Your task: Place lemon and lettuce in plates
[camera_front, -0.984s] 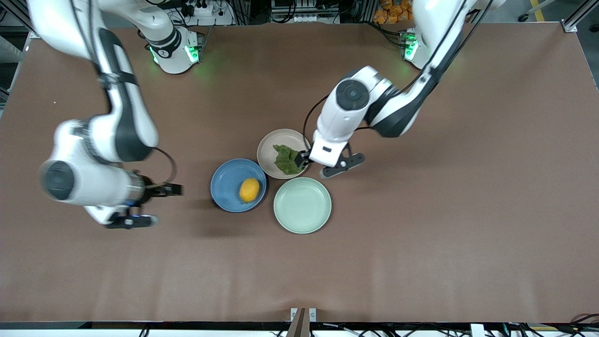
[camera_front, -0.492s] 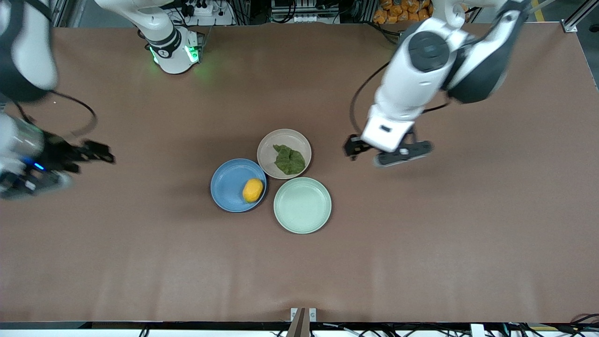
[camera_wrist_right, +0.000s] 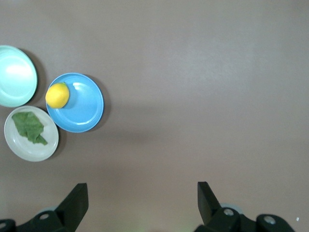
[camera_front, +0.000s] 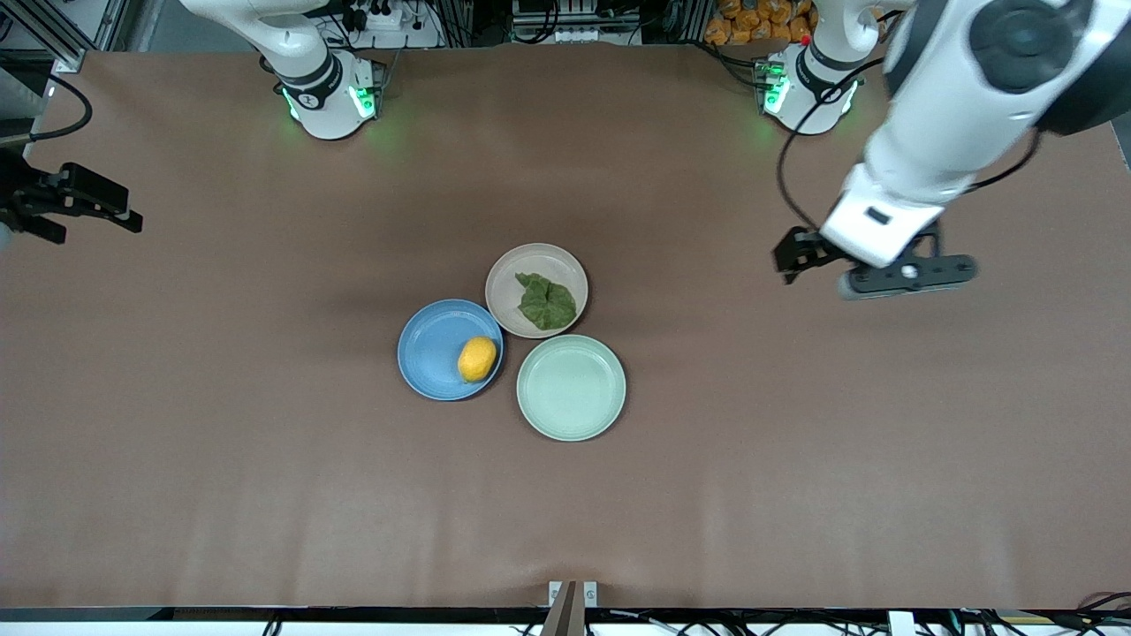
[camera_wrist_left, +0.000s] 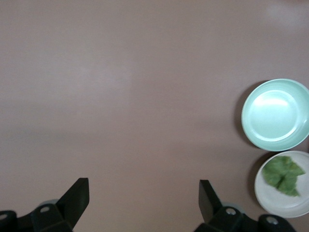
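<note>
1. Brown tabletop (camera_front: 795,459) fills the scene, and all three plates sit bunched together in the middle of it.

2. Left arm (camera_front: 963,97) hangs high toward its own end of the table, and the left gripper (camera_front: 800,256) is up in the air over bare surface, well apart from the plates. Its wrist view shows the fingers (camera_wrist_left: 77,195) spread wide with nothing between them.

3. Right gripper (camera_front: 71,203) is out at the edge of the table on the right arm's end, up over bare surface. Fingers (camera_wrist_right: 77,200) spread wide here too, nothing held.

4. Mint-green plate (camera_front: 571,387) is the nearest of the three to the front camera, with nothing on it; it touches or almost touches both neighbours.

5. Blue plate (camera_front: 428,349) lies beside the mint-green one, toward the right arm's end of the table.

6. Beige plate (camera_front: 508,274) is the farthest of the three from the front camera, tucked just above the gap between the other two.

7. Lettuce (camera_front: 546,302) lies flat in the beige plate, on the side closest to the mint-green plate, a dark wrinkly leaf wholly inside the rim.

8. Lemon (camera_front: 477,359) sits in the blue plate, right up against the rim on the side that faces the mint-green plate.
</note>
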### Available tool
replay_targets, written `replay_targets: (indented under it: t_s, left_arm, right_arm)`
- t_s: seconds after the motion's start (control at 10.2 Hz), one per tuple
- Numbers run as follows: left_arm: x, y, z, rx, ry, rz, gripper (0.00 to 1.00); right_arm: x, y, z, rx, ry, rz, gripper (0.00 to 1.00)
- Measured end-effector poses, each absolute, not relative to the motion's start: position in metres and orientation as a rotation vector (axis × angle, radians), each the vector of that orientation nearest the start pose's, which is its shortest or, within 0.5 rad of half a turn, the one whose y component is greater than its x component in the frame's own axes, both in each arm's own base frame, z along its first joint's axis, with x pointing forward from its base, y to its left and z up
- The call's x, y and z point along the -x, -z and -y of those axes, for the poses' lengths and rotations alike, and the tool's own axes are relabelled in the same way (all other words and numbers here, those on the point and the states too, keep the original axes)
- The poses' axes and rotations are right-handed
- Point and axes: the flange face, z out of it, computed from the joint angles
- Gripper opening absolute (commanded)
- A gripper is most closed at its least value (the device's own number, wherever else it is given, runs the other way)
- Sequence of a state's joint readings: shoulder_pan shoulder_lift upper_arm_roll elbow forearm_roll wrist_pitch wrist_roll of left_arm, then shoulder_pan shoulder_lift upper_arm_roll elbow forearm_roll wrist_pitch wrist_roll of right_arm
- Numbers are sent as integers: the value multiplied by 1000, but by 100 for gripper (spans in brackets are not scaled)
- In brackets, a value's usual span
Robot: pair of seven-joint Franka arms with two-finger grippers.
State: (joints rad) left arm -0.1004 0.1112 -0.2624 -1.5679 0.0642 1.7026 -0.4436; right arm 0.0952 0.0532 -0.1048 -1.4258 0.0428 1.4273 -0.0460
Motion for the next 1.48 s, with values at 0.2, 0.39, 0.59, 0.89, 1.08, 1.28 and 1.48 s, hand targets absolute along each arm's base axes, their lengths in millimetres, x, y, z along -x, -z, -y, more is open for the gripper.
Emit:
replay_targets:
  t_s: [0.2, 0.39, 0.59, 0.89, 1.08, 1.28, 1.48]
  left_arm:
    - [-566, -593, 170, 3110, 35, 114, 100]
    - [-565, -604, 142, 3102, 15, 91, 100]
    - [-567, -609, 111, 3118, -6, 94, 100]
    - [-560, -617, 95, 3122, -42, 119, 100]
    - [-557, -621, 90, 3120, -44, 132, 100]
    - [-557, -621, 82, 3117, -55, 145, 100]
    - [-556, -621, 81, 3116, -62, 135, 100]
  right_arm:
    - [-551, -656, -39, 3214, -59, 61, 100]
    - [-552, -655, -23, 3223, -52, 60, 100]
    - [-553, -654, 0, 3222, -55, 34, 100]
    - [-553, -648, 11, 3221, -74, 2, 100]
    - [-554, -645, 15, 3221, -82, -8, 100]
    - [-554, -645, 14, 3221, -82, -6, 100]
    - [-554, -645, 14, 3215, -79, -6, 100]
